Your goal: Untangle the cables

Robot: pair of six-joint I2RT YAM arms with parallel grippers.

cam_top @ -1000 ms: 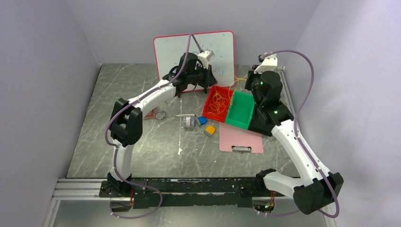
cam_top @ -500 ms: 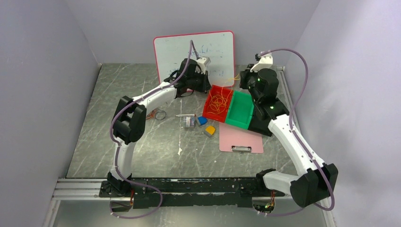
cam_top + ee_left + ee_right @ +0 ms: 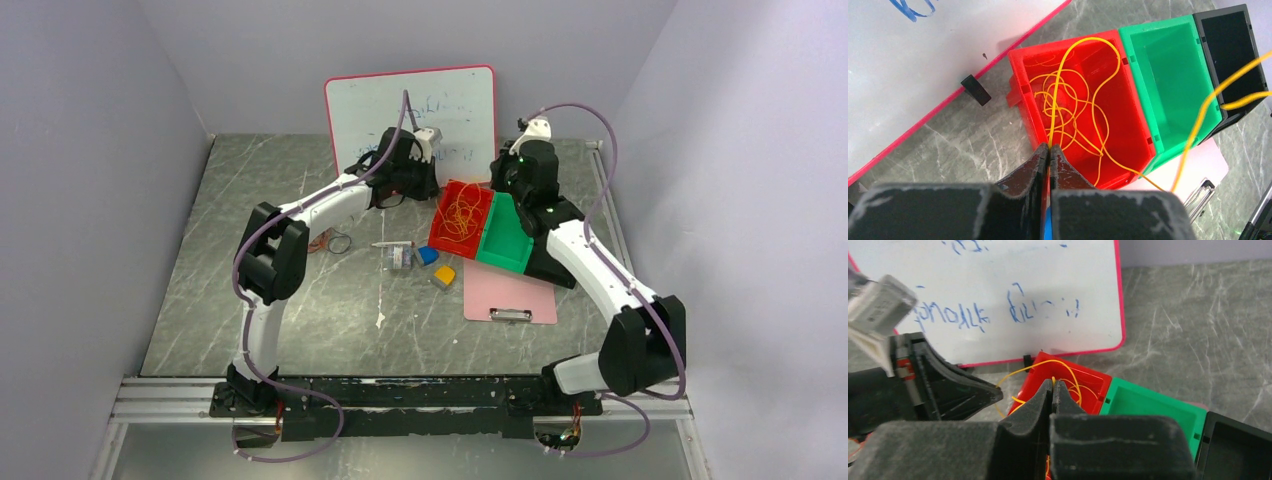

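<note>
Ok so standing here, the main mess of cables (image 3: pixel 1068 120) sits inside the red bin (image 3: pixel 1024 102), around 1 o'clock from the middle of the tabletop (image 3: pixel 300 300). It's thin yellow-orange wire in loose loops, piled on the bin floor, with a couple of strands rising out over the rim.

The left jaws are squeezed fully together on one yellow strand just above the near wall of the red bin. That strand runs straight up from the pinch and arcs back down into the pile.

The right jaws hang over the far end of the same bin, at about 12 o'clock from it. They're closed tight too, with a bit of yellow wire caught right at the tips. That yellow strand stretches up from the red bin.

The green bin touches the red one on its 4 o'clock side, and the black bin (image 3: pixel 1230 50) comes next in the row. A whiteboard (image 3: pixel 410 110) leans at the back. There's a pink clipboard (image 3: pixel 508 292) at 6 o'clock from the bins, and a few stray loops (image 3: pixel 330 241), orange and dark, lie well off at 9 o'clock
</note>
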